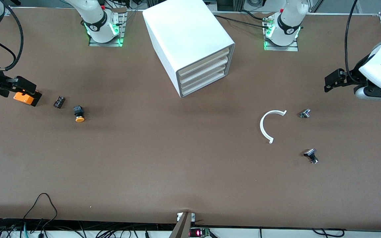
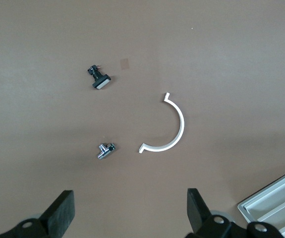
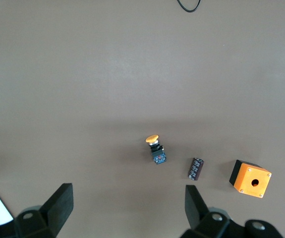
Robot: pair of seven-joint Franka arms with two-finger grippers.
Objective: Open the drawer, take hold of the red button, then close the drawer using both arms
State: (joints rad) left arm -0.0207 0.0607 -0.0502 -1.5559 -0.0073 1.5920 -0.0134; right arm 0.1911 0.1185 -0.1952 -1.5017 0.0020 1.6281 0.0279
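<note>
white cabinet (image 1: 184,33), brown table (image 1: 177,165), orange box (image 1: 25,98)

I see a matt brown table covering (image 1: 177,158), smooth, faintly creased. The boxy white plastic cabinet (image 1: 185,33) looks smooth with a satin sheen; its cream drawer fronts (image 1: 203,71) look duller. The curved white plastic strip (image 1: 264,125) looks matt. The small silver metal fitting (image 2: 105,150) glints. The orange plastic box (image 3: 251,179) looks matt.

Even overhead light, soft shadows
</note>
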